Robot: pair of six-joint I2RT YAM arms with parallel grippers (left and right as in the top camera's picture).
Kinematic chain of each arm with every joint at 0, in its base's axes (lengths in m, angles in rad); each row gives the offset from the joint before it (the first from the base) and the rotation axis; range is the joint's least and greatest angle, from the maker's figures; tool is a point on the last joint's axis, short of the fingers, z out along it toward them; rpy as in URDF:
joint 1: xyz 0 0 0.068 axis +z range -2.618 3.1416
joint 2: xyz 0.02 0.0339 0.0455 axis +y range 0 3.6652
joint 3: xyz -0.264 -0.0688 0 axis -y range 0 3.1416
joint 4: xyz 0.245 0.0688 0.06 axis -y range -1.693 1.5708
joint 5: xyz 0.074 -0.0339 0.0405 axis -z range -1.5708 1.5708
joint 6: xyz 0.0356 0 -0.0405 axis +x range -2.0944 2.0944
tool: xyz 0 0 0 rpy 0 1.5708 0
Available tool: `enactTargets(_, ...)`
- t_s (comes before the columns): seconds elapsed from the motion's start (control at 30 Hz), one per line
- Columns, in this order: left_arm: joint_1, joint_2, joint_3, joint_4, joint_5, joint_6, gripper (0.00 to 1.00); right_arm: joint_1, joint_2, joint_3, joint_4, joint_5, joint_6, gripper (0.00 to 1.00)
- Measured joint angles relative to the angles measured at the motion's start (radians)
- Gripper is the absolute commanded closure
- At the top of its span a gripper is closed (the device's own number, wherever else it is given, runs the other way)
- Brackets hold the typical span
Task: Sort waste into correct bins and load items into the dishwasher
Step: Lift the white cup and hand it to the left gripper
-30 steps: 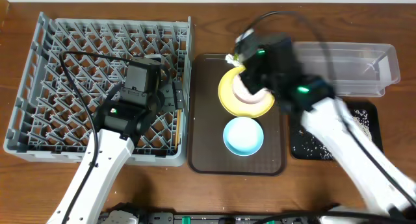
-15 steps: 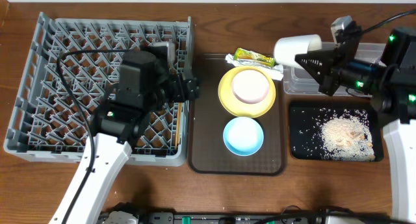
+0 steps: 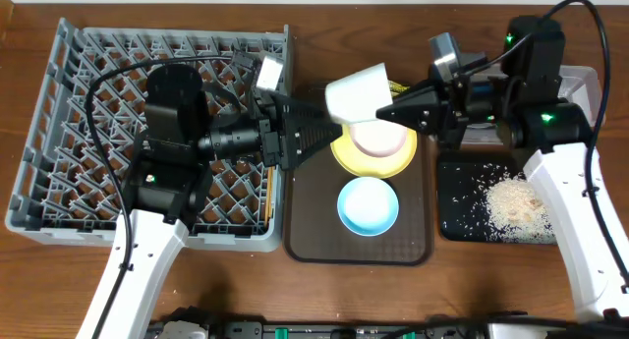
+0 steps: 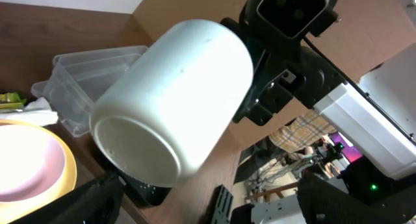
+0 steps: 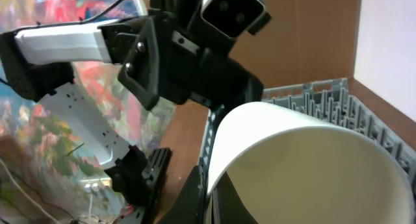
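Note:
My right gripper (image 3: pixel 395 111) is shut on the rim of a white cup (image 3: pixel 356 91) and holds it on its side in the air above the brown tray (image 3: pixel 313 221). In the right wrist view the cup (image 5: pixel 312 159) fills the lower right of the frame, with the jaws (image 5: pixel 213 197) pinching its wall. My left gripper (image 3: pixel 307 138) is open and empty; it points right, just left of the cup. In the left wrist view the cup (image 4: pixel 172 104) hangs close above the open fingers (image 4: pixel 214 208). The grey dish rack (image 3: pixel 69 133) stands on the left.
On the tray sit a yellow plate (image 3: pixel 346 152) with a pink bowl (image 3: pixel 378 138) in it and a blue bowl (image 3: pixel 368 205). A black tray with rice (image 3: pixel 462 216) lies at the right, and a clear plastic container (image 3: pixel 588 84) behind it.
My right gripper carried the white cup leftward from over the clear container to above the tray. My left arm swung its open gripper from the rack to point right at the cup.

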Motion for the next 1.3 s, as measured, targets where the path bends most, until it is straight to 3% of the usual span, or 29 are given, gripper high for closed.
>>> enactTargets(0.5, 0.006, 0.000, 0.000, 0.050, -0.061, 0.035, 0.11, 0.095, 0.000, -0.001, 0.366, -0.013, 0.390, 0.99)
enactTargets(0.6, 0.011, 0.000, 0.000, 0.060, -0.060, 0.034, 0.14, 0.095, -0.002, -0.001, 0.415, -0.015, 0.471, 0.99)
enactTargets(0.93, 0.030, 0.005, -0.004, 0.244, 0.071, -0.010, 0.18, 0.125, -0.011, -0.001, 0.417, -0.020, 0.496, 0.99)
enactTargets(1.3, 0.037, 0.011, -0.004, 0.257, 0.121, -0.053, 0.27, 0.126, -0.023, -0.001, 0.415, -0.021, 0.491, 0.99)
